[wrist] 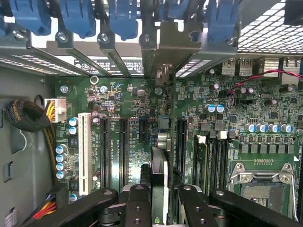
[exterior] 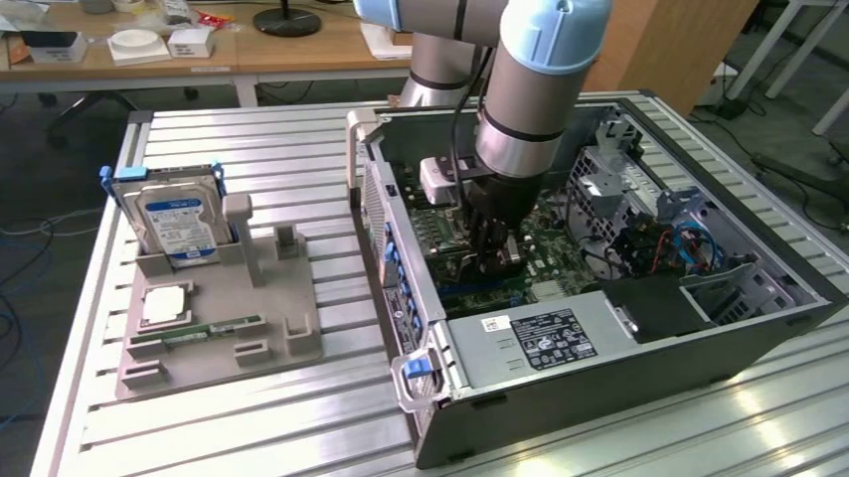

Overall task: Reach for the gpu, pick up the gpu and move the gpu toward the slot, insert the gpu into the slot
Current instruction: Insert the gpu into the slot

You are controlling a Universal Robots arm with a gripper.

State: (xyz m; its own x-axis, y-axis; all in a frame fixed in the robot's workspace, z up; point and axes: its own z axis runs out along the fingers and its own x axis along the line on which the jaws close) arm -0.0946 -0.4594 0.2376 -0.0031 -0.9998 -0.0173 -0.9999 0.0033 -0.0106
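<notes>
My gripper (exterior: 492,250) is lowered inside the open computer case (exterior: 597,397), over the green motherboard (wrist: 236,127). It is shut on the gpu (wrist: 160,163), which the wrist view shows edge-on, standing upright between the two black fingers (wrist: 137,201). The card's metal end bracket (wrist: 165,47) reaches the case's rear wall among the blue clips. Several long black slots (wrist: 124,146) lie side by side on the board. The card stands between two of them, and it covers the slot directly beneath it, so I cannot tell how deep it sits.
A white slot (wrist: 84,151) and bundled cables (wrist: 23,116) flank the card on one side, the CPU socket (wrist: 262,189) on the other. Outside the case, a grey fixture (exterior: 213,343) holds a hard drive (exterior: 179,224) and a memory stick (exterior: 213,328). The power supply (exterior: 531,343) fills the case's near end.
</notes>
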